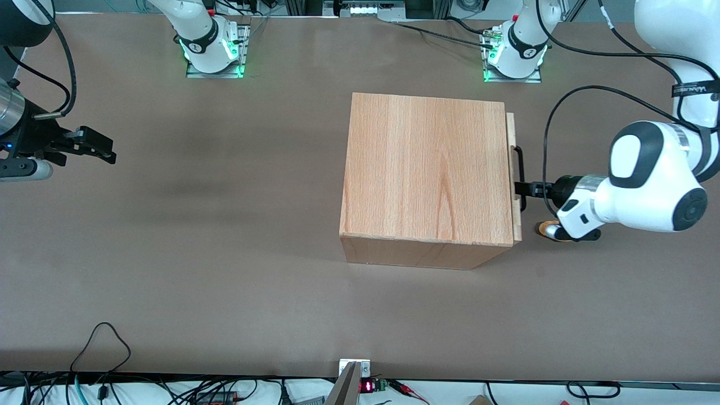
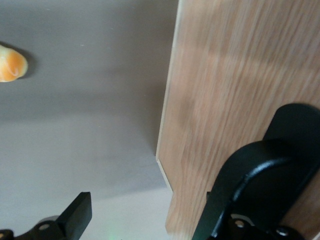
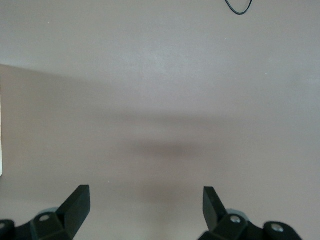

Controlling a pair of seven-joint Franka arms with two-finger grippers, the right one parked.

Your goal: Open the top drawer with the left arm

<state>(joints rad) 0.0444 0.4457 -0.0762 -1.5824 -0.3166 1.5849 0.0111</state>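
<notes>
Brown table (image 1: 225, 270) ran wide under everything. Wooden cabinet (image 1: 424, 174) stood on it, drawer fronts turned toward the working arm's end. The left arm (image 1: 647, 180) reached in level with the cabinet's top edge, presumably so a straight pull outward would draw the tray along its slide.

The top drawer (image 1: 511, 169) sat barely proud of the cabinet body, essentially not yet opened. Its black bar handle (image 1: 520, 177) ran along the front panel.

The gripper (image 1: 526, 190) was at the handle. In the wrist view one finger (image 2: 250, 185) lay against the panel (image 2: 235, 100) by the bar and the other (image 2: 75, 215) hung off to the side over bare table: jaws spread, nothing clamped.

A small orange object (image 1: 548, 229) lay near the wrist, nearer the front camera; it was on the table, well below the pull-out path.
</notes>
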